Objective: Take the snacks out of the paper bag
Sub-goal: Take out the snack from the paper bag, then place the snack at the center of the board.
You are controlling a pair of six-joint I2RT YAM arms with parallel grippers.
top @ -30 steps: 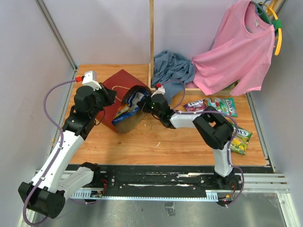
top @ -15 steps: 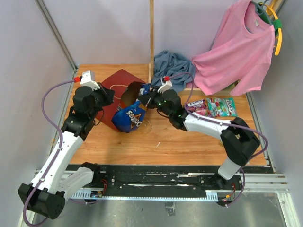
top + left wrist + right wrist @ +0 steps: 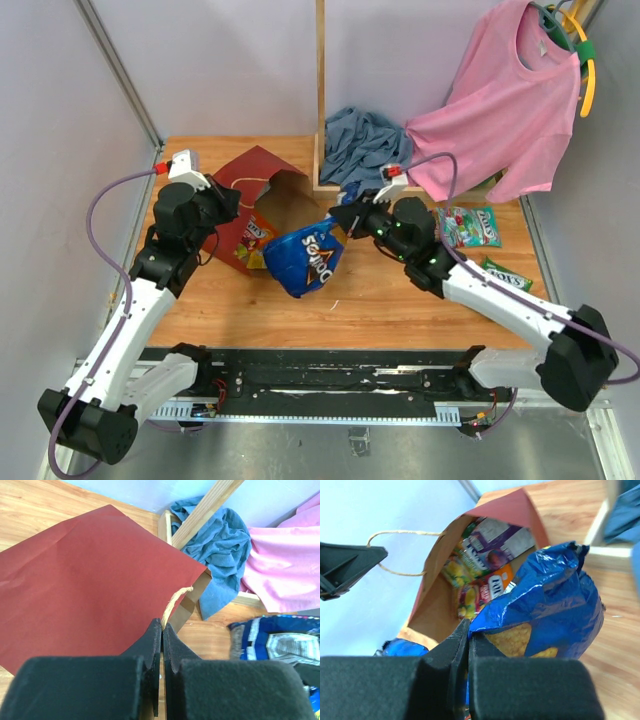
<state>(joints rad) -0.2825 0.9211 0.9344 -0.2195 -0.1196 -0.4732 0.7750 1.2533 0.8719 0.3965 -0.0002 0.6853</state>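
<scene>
Clenching: right jaws on Doritos bag, left jaws on cord; packets half-hidden in paper bag

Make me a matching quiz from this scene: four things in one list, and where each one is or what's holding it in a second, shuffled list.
Things
1. Doritos bag
2. paper bag
3. pink shirt
4. blue cloth

States
A. crumpled at the foot of the wooden post
B. hanging at the back right corner
C. pinched by the right gripper, clear of the bag's mouth
D. lying on its side, its cord handle pinched by the left gripper

Pairs: 1-C, 2-D, 3-B, 4-A
</scene>
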